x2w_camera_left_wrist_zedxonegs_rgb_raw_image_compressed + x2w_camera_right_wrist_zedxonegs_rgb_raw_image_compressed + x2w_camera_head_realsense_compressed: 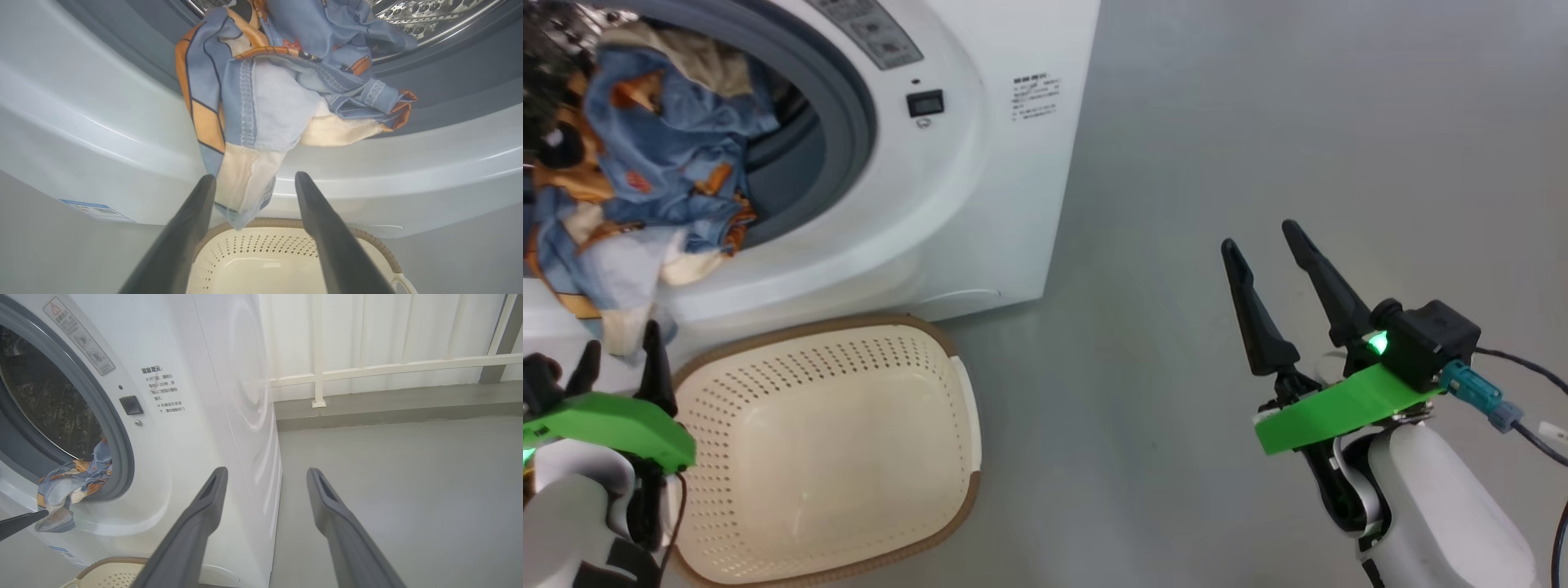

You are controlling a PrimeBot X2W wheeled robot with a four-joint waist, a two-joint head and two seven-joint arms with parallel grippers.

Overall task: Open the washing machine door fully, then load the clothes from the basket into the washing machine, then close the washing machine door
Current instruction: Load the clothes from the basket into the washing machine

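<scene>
- The left gripper (621, 358) (254, 179) has its two dark fingers (184, 237) spread wide and clamped on nothing; they point up at the lower front of the washing machine (980, 163) (81, 122) (196, 416).
- In the left wrist view, a cream and blue tail of the clothes (662, 155) (278, 102) (69, 482) hangs down between the two fingertips. Whether a finger touches it cannot be told.
- The clothes sit bunched in the machine's open mouth. They spill over the grey gasket (845, 106) and the white lower lip, with the perforated steel drum (429, 16) behind them.
- The fabric is light blue with orange-brown print, and cream-white cloth is mixed in.
- The basket (968, 506) (261, 245) (110, 561) stands on the floor at the foot of the machine, just below the hanging tail. It is just beside the left gripper, and its solid bottom and perforated walls are in plain sight.
- A blue label sticker (98, 210) sits low on the machine's front.
- The right gripper (1260, 237) (266, 472) also has its fingers (196, 522) wide apart and grips nothing, with floor and the machine's side panel visible between them.
- It hovers over the grey floor (1258, 122), well apart from the basket and clothes, off the machine's right corner.
- A green bracket (1339, 408) crosses its wrist below a black camera block with a green light.
- Beyond the right gripper, a white railing (367, 369) runs along a pale wall.
</scene>
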